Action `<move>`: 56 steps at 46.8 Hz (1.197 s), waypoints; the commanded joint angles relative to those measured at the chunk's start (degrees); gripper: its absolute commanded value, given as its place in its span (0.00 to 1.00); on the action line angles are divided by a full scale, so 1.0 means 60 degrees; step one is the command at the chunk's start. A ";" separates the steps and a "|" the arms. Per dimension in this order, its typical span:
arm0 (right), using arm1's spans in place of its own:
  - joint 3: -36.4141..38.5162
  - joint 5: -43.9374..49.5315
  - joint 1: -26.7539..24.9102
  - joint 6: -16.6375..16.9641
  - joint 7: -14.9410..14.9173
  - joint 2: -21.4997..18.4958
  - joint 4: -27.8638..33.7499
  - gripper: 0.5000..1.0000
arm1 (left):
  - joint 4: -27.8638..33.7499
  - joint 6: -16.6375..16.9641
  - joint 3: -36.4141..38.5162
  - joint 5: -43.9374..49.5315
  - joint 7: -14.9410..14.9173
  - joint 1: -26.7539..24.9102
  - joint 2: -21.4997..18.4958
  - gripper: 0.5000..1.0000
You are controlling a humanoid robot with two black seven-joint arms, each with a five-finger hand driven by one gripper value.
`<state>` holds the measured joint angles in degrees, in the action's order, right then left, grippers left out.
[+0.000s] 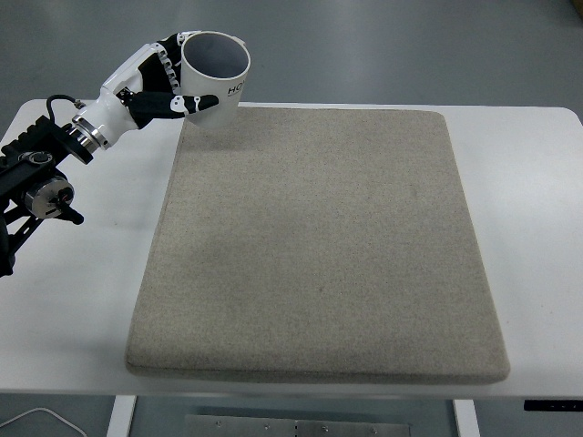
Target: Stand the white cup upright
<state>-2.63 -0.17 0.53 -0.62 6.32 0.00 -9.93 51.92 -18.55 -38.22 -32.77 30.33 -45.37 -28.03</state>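
White cup, one, clamped in left hand fingers, above one mat.

A white table with rounded far corners fills most of the view. A large square mat of beige-grey felt covers its middle, reaching almost to the near edge. Beyond the far edge lies a smooth grey floor, evenly lit. Under the near edge a grey metal frame bar shows.
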 commanded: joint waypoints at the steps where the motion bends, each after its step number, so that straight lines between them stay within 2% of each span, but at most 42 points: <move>1: 0.0000 0.0000 0.0000 0.0000 0.0001 0.0000 0.0000 0.86 | 0.0062 0.0059 -0.0235 0.0013 0.0013 0.0251 -0.0001 0.03; 9: 0.0000 0.0000 0.0000 0.0000 0.0001 0.0000 0.0000 0.86 | 0.0370 0.0381 -0.0836 0.0130 0.0013 0.0896 -0.0001 0.03; 26: 0.0000 0.0000 0.0000 0.0000 0.0001 0.0000 0.0000 0.86 | 0.0780 0.1348 -0.0866 0.1023 0.0013 0.1541 -0.0001 0.03; 56: 0.0000 0.0000 0.0000 0.0000 0.0001 0.0000 0.0000 0.86 | 0.0985 0.1231 -0.0426 0.0906 -0.0368 0.1351 0.0131 0.04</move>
<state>-2.64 -0.18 0.53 -0.62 6.33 0.00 -9.93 56.90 -11.16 -40.85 -27.32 28.13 -37.24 -27.26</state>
